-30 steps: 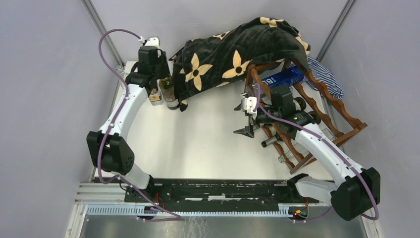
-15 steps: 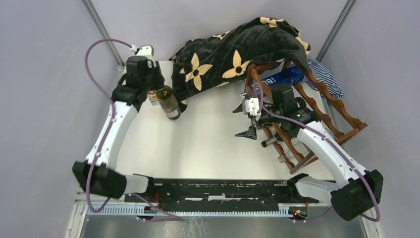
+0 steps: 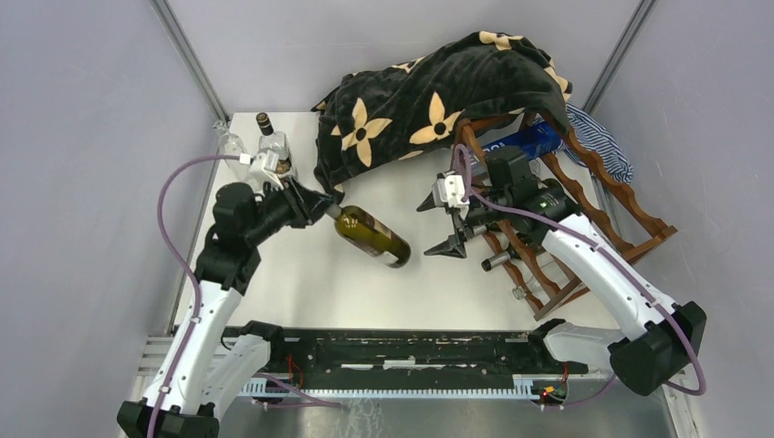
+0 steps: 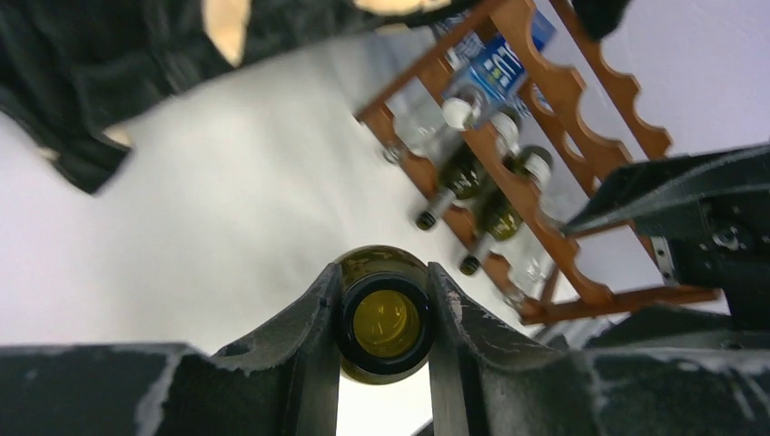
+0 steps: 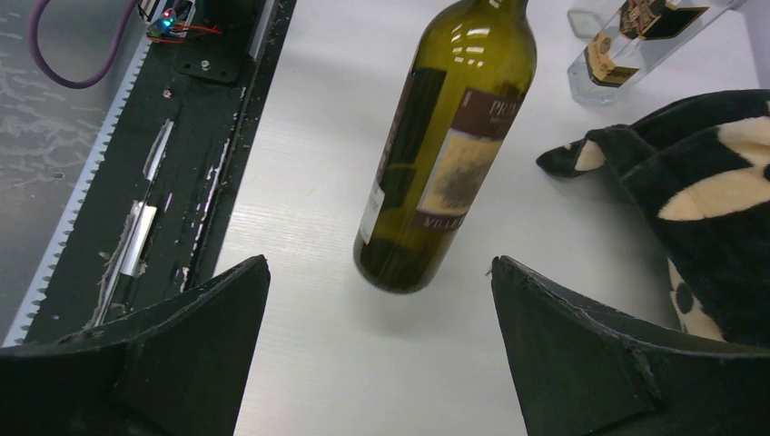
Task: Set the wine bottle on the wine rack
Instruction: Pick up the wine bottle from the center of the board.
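The black flowered blanket (image 3: 429,91) covers the far end of the wine rack (image 3: 639,219) by the far right corner of the table (image 3: 301,283), hiding its tiers there. The wine bottle (image 3: 372,235) has its neck tip buried in the left gripper (image 3: 321,208). The right wrist view cuts off that neck and a clear bottle (image 5: 636,27). The stored bottles (image 4: 454,177) look blurred.

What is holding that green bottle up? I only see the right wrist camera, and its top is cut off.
Observer: The left gripper pinches the wine bottle by its neck.
Operator: Where's the rack?
Observer: The wine rack stands at the table's right side, beside the right arm.
Operator: Is it empty?
Observer: No, several bottles already lie in it.
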Robot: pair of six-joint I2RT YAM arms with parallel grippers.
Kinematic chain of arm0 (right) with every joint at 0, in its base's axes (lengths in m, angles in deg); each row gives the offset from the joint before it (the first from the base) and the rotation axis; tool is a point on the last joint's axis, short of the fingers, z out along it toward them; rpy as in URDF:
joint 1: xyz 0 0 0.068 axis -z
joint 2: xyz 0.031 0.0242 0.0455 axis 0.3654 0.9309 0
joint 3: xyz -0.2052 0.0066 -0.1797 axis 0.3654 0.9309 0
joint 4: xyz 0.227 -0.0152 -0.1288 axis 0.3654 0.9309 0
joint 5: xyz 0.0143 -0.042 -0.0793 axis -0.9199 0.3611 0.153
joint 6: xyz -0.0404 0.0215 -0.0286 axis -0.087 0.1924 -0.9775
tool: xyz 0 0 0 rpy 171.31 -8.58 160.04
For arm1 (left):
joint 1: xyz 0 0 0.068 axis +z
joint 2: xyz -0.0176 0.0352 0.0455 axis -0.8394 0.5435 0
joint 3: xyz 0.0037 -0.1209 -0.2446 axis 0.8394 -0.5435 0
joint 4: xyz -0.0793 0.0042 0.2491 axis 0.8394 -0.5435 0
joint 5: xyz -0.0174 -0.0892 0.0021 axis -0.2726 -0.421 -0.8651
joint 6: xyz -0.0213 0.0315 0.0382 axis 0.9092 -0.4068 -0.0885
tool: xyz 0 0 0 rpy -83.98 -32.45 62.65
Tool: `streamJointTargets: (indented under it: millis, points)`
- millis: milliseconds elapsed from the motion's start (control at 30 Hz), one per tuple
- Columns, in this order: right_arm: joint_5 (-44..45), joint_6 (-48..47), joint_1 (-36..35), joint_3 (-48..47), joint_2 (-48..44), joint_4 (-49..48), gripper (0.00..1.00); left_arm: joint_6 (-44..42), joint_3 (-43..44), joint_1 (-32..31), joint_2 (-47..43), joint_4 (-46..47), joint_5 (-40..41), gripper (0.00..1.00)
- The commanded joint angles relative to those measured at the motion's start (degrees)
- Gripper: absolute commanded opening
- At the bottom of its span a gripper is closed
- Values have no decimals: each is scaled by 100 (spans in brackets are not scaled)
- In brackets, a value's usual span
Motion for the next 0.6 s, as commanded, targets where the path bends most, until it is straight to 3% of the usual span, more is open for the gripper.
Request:
streamJointTargets:
  millis: [0,167,567]
  points:
    - [512,527,-345,23,20,-290,98,1393,-665,-71,-653,2344,-798,2]
    - [873,1016,-614,438,171,-833,97,1756,-1352,-440,-826,3225,-726,2]
    - [1602,1439,-947,878,394,-1453,97,1360,-1372,-1396,-568,3582,-96,2]
